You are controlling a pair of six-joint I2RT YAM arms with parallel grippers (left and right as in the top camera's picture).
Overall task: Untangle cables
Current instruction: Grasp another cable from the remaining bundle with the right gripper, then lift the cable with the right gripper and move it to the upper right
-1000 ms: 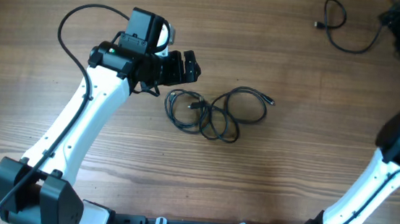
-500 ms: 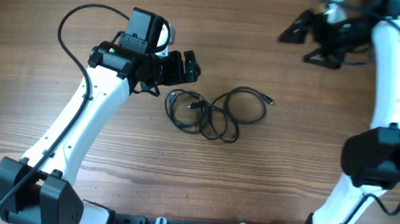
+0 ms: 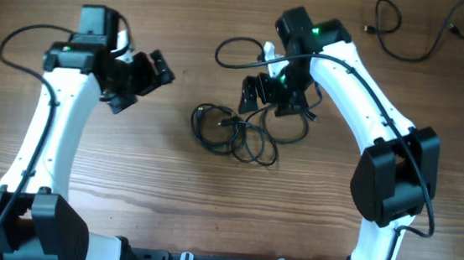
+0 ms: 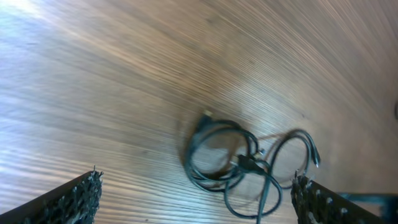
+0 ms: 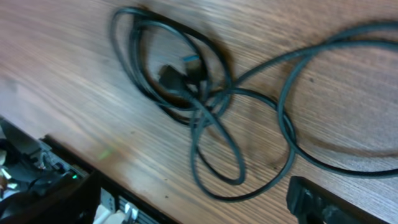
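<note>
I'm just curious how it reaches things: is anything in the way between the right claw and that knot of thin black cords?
Nothing visible does. The right gripper hangs open just above the tangled cables, and its wrist view shows them lying uncovered on the wooden table, with no other object over them.

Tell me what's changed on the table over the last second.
The right gripper swung in from the far right corner and now hangs over the right side of the tangled cables. The left gripper pulled back to the left, away from the tangle. Both are open and hold nothing. The tangle and the loose cable at the far right edge lie where they did.
</note>
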